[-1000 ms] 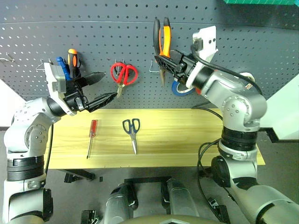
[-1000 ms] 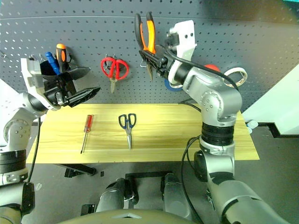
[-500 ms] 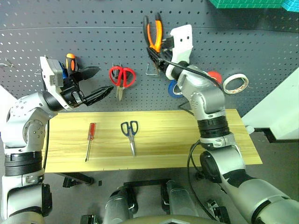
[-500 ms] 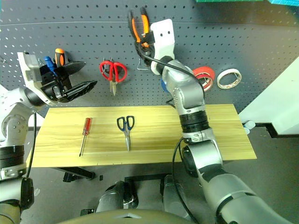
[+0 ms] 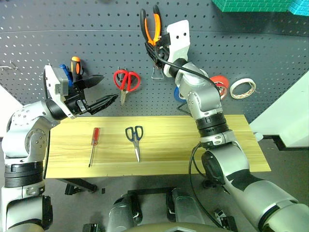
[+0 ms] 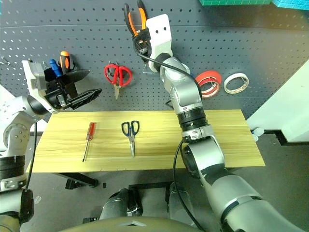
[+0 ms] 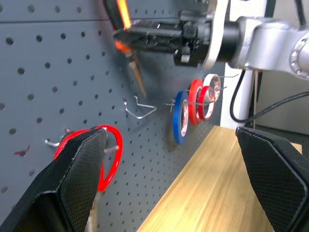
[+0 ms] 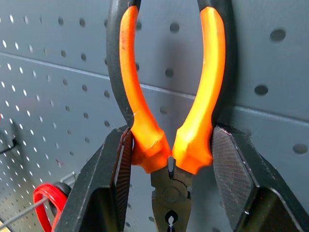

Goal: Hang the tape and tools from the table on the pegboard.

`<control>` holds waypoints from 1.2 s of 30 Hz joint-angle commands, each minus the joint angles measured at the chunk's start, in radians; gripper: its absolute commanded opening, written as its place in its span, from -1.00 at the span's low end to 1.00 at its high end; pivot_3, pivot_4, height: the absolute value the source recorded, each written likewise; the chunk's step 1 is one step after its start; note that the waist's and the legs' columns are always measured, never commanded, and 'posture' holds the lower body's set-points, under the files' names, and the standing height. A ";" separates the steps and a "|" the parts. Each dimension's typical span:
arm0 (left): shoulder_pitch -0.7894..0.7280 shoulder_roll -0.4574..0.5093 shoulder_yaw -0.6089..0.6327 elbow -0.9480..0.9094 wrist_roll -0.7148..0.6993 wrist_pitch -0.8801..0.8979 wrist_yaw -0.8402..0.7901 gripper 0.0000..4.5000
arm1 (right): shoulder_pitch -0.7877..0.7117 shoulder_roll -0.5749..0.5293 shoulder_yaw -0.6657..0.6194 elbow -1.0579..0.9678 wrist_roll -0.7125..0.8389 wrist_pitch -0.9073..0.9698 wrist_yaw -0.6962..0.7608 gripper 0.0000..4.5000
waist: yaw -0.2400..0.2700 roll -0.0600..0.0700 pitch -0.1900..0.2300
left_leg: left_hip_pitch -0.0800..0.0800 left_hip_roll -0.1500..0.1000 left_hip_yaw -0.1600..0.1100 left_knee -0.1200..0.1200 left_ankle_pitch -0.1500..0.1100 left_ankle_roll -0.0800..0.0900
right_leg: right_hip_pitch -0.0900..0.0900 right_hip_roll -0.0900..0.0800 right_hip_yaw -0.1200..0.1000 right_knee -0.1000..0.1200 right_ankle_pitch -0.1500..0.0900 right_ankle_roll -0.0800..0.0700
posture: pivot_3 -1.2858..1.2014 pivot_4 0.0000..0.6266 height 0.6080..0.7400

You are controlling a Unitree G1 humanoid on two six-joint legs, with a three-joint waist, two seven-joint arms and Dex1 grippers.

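My right gripper (image 5: 157,46) is shut on the pliers (image 5: 150,21) at the root of their orange-and-black handles (image 8: 135,96). It holds them against the pegboard (image 5: 270,58), handles up and nose down, just above a bare wire hook (image 7: 140,108). The dark-handled scissors (image 5: 135,140) and the red-handled screwdriver (image 5: 94,144) lie on the table (image 5: 193,145). The whitish tape (image 5: 243,88) hangs on the board at the right. My left gripper (image 5: 107,88) stands open and holds nothing, above the table's left end.
Red-handled scissors (image 5: 127,79) hang on the board left of the hook. A blue (image 5: 63,69) and an orange-handled screwdriver (image 5: 75,65) hang behind my left gripper. A blue roll (image 7: 180,123) and a red-orange roll (image 5: 219,86) hang between the hook and the whitish tape.
The right gripper has carried the pliers forward to the board and a little left, with the wrist rolling. The camera view has shifted. The left gripper has stayed put.
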 commanded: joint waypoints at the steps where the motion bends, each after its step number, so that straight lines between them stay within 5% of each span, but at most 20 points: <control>1: 0.004 0.011 0.024 -0.044 -0.009 -0.008 0.011 1.00 | -0.020 0.005 0.003 0.043 -0.029 -0.044 -0.024 -0.09 | 0.000 0.000 -0.002 | 0.000 0.000 0.000 0.000 0.000 0.000 | 0.000 0.000 0.000 0.000 0.000 0.000 | 0.00 -0.88 0.84; 13: 0.040 0.047 0.018 -0.037 0.030 0.017 0.055 1.00 | 0.033 -0.005 0.022 0.048 -0.068 -0.018 -0.024 -0.09 | 0.007 0.000 -0.008 | 0.001 0.001 0.000 0.000 0.000 -0.001 | 0.001 0.000 0.000 0.001 0.000 0.000 | 0.00 -0.83 0.84; 21: 0.042 0.049 0.005 -0.040 0.029 0.027 0.051 1.00 | 0.049 -0.016 0.019 -0.007 -0.070 0.023 -0.016 0.99 | 0.023 0.000 -0.008 | 0.001 0.001 0.000 0.000 0.001 -0.001 | 0.000 0.000 0.000 0.001 0.000 -0.001 | -0.01 -0.82 0.84; 36: 0.123 0.067 0.013 -0.058 0.046 0.063 0.061 1.00 | 0.116 -0.144 -0.083 -0.386 0.101 0.258 0.095 0.99 | 0.026 0.000 -0.008 | 0.001 0.002 0.000 0.000 0.001 -0.001 | 0.000 0.000 0.000 0.001 -0.001 -0.003 | -0.01 -0.79 0.84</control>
